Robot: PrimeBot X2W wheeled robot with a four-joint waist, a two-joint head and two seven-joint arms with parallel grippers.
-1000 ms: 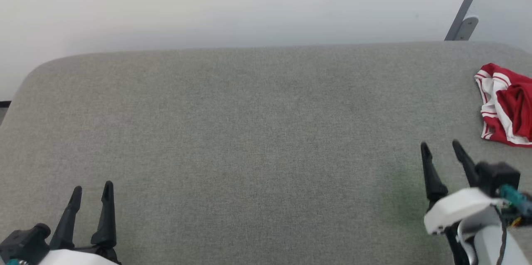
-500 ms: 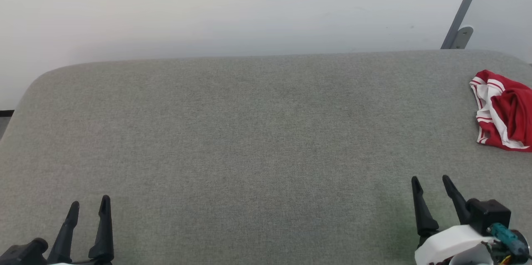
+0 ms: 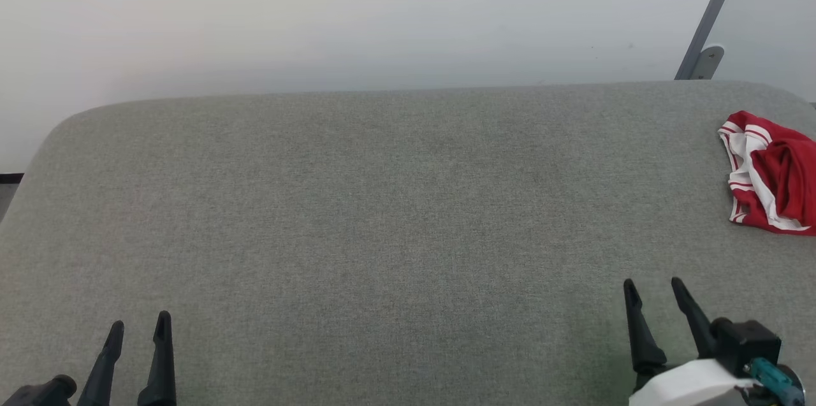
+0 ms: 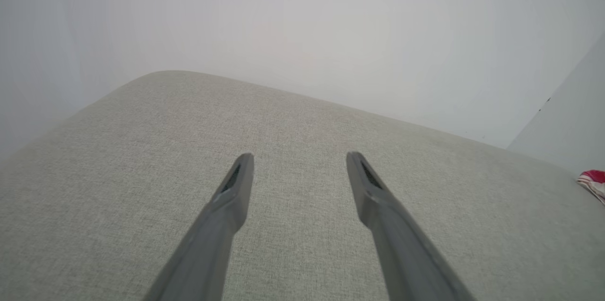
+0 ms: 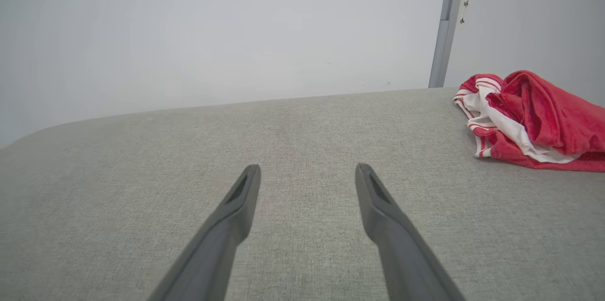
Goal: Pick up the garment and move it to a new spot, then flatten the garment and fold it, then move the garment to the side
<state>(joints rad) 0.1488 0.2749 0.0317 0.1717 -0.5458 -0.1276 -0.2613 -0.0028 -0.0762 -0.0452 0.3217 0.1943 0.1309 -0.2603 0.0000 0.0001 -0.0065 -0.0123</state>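
Garment [image 3: 768, 176] lies at the far right of the grey padded table [image 3: 382, 215], off to the side but in a loose heap rather than a flat fold. Red body over white striped trim, print not readable. The head view cuts off its right part, so how near it lies to the table's right edge cannot be told. Left gripper [image 3: 140, 323] and right gripper [image 3: 653, 285] sit low at the near side, jaws spread wide with nothing between them, both well apart from the cloth (the right one nearer). Risks, as judged: the heap hides sleeves and hem, so a pinch may catch one layer only and lift a flap while the rest drags. A nudge rightward could push cloth over that edge. Room: broad bare surface across the middle and left, enough for spreading. The far edge runs close under the wall [image 3: 319, 11]. A metal post [image 3: 714, 11] stands behind the far right corner near the heap, tight for an arm reaching over.
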